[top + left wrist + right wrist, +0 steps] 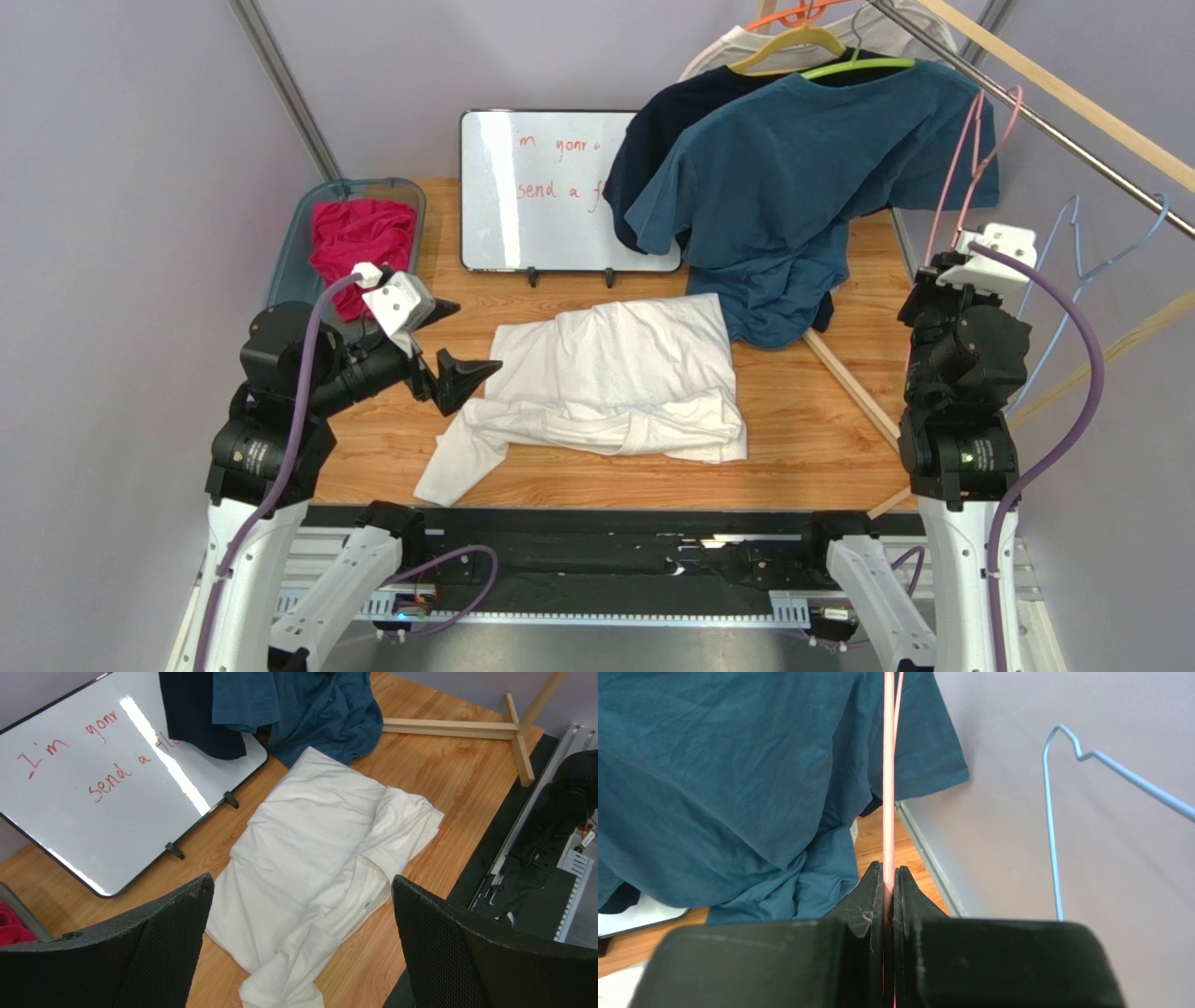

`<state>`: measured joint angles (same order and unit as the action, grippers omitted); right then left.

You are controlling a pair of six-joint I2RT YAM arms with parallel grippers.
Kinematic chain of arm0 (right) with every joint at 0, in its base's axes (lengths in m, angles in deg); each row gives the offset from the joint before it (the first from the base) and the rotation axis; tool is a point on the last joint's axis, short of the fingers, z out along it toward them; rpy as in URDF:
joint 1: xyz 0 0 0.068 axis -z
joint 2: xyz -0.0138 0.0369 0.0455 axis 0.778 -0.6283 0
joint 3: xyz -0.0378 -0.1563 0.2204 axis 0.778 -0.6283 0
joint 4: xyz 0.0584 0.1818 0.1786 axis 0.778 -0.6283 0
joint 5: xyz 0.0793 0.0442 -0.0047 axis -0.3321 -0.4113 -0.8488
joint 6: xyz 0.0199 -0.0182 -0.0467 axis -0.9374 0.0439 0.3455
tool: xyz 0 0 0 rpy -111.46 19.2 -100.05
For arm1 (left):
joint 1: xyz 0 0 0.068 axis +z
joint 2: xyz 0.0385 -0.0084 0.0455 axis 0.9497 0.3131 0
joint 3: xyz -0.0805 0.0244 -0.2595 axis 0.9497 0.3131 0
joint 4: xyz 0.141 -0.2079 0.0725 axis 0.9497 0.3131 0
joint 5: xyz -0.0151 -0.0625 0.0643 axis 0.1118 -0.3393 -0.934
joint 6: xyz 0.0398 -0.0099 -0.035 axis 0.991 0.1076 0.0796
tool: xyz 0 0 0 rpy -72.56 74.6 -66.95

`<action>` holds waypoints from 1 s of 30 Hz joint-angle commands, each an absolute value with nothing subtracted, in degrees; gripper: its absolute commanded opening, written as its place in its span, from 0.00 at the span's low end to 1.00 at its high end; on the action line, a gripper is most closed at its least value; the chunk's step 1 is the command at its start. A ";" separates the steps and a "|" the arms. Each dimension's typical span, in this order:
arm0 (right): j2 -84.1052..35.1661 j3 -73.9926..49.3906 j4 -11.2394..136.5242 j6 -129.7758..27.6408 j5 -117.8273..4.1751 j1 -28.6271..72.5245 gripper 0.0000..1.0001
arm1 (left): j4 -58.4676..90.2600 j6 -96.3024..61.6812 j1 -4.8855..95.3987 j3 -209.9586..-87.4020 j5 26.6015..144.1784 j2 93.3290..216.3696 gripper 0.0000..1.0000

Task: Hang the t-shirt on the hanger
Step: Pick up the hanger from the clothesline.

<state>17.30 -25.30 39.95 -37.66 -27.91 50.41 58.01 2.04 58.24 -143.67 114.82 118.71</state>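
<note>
The white t-shirt (617, 378) lies crumpled and folded on the wooden table; it also shows in the left wrist view (316, 861), with its neck label facing the near edge. My left gripper (446, 350) is open and empty, hovering just left of the shirt, its fingers (126, 952) wide apart. My right gripper (958, 262) is shut on the pink wire hanger (968, 154), which hangs from the rail at the right; in the right wrist view the pink wire (888, 777) runs straight up from the shut jaws (890, 882).
A teal-blue t-shirt (800, 168) hangs on a lime-green hanger over the table's back. A whiteboard (547, 189) stands behind the shirt. A bin with red cloth (358, 238) sits back left. A light blue hanger hangs at the right. A wooden rack foot (484, 728) lies on the table.
</note>
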 commanded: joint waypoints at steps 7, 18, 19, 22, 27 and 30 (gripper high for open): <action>23.30 -23.52 37.09 -33.70 -47.38 50.55 0.00 | 59.13 3.76 58.22 -145.68 117.29 120.92 0.99; 20.50 -13.85 -6.84 -19.69 -80.19 50.55 0.00 | 69.92 14.55 58.22 -147.00 123.88 127.43 0.99; 18.83 -13.67 -9.60 -17.82 -84.73 50.64 0.00 | 70.90 16.57 58.22 -147.00 125.80 127.95 0.99; 15.32 -14.89 -18.30 -10.54 -93.52 50.55 0.00 | 72.31 22.12 58.22 -145.34 128.45 128.49 0.99; 12.41 -18.94 -22.01 -2.25 -100.07 50.37 0.00 | 73.10 33.26 58.13 -138.84 129.24 128.66 0.94; 10.12 -19.38 -22.10 -0.22 -101.74 47.39 0.00 | 72.41 37.76 57.08 -135.32 130.48 128.75 0.94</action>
